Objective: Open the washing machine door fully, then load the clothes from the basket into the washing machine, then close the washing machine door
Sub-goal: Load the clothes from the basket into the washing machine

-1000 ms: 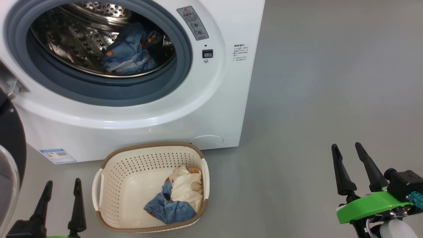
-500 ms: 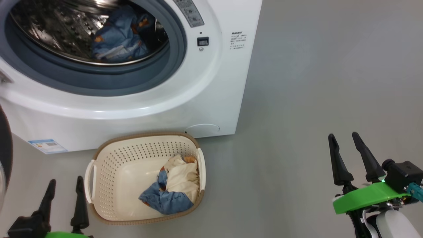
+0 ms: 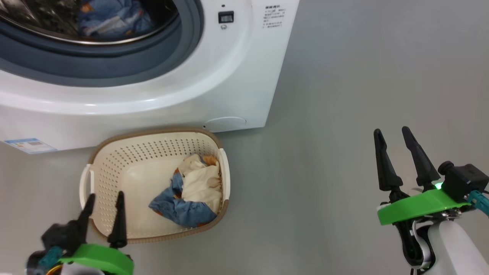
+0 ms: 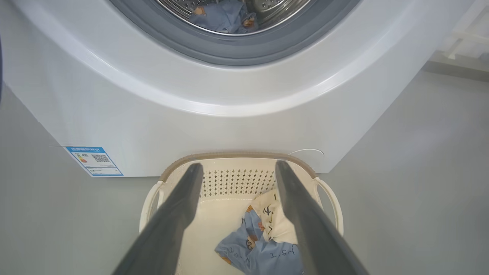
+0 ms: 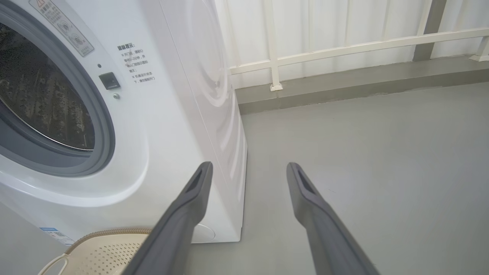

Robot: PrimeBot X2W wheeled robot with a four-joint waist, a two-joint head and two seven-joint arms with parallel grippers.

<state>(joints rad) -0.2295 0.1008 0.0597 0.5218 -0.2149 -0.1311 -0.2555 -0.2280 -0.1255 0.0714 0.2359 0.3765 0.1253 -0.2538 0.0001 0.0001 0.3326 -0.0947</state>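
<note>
Two grippers, one washing machine (image 3: 214,88), one basket (image 3: 114,160) and three pieces of cloth are counted in the head view. The machine is shown as a white front with a grey gasket (image 3: 95,65) round its open mouth, and one blue piece (image 3: 110,17) with orange prints is seen lying inside. The basket, cream with perforated walls, a brown rim and two white handles, is set on the grey floor (image 3: 344,76) just in front of the machine. Two of the clothes (image 3: 191,194), one blue and one cream, are bunched together against its right wall. The left gripper (image 3: 106,194) is seen over the basket's near left corner, fingers spread, nothing held. The right gripper (image 3: 391,130) is held well to the right over bare floor, likewise spread and empty. In the left wrist view, two dark fingers are seen parted above the basket, with the cream piece's small dark marks and the blue piece's cartoon prints made out between and behind them. One blue label sticker (image 4: 93,160) is found on the machine's lower front, and the steel drum (image 4: 275,5) is glimpsed at the top. In the right wrist view, two parted fingers are shown with nothing between them, beside the machine's right side. One corner of the basket and one white railing (image 5: 344,47) are also seen.
</note>
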